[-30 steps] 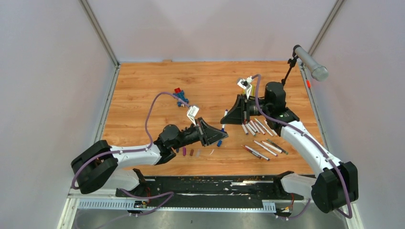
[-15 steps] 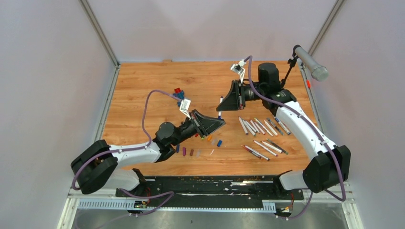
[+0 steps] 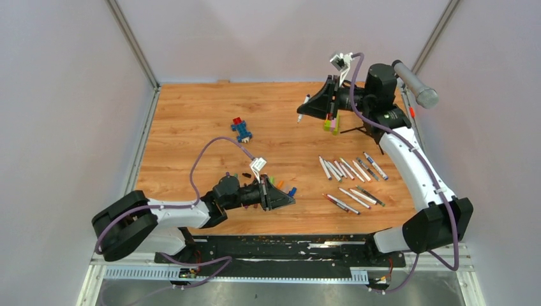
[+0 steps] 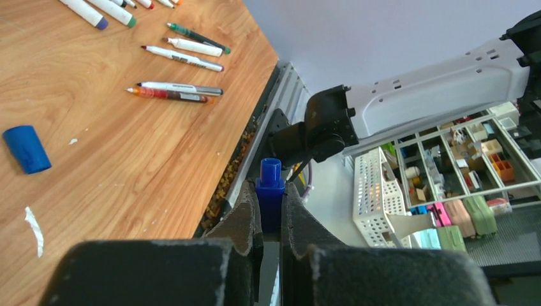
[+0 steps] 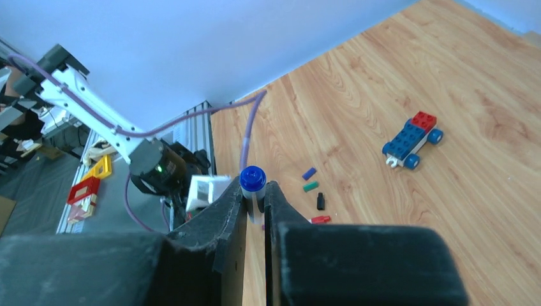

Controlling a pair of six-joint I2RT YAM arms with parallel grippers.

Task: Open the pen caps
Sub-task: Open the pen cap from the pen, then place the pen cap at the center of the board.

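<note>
- The wooden table [image 3: 191,115] fills my overhead view, and the arms work over it from either side.
- The right arm [image 3: 408,159] is the more extended one: it rises from its base and reaches to the far right corner, with its wrist turned left so the tool points toward the table's middle.
- The left arm [image 3: 172,213] lies low along the near edge, its forearm almost level and pointing right.
- A microphone [image 3: 415,83] on its stand slants over the far right corner, just beside the right arm's wrist.
- The right gripper [image 5: 254,191] is held above the boards, its fingers pinched narrow on a pen [image 5: 253,180] whose blue end sticks out past them.
- The left gripper [image 4: 271,203] is clamped tight on a blue cap [image 4: 270,182], which stands up between the fingertips well above the table.
- A blue-and-red brick car [image 3: 241,129] sits alone at centre left.
- A small block stack [image 3: 331,124] stands under the right wrist.
- The other pens [image 3: 348,169] lie in a row on the right, with a few more [image 3: 349,199] nearer me.
- The loose caps [image 3: 281,185] are scattered just beside the left gripper, one blue one [image 4: 25,148] lying on its side.
</note>
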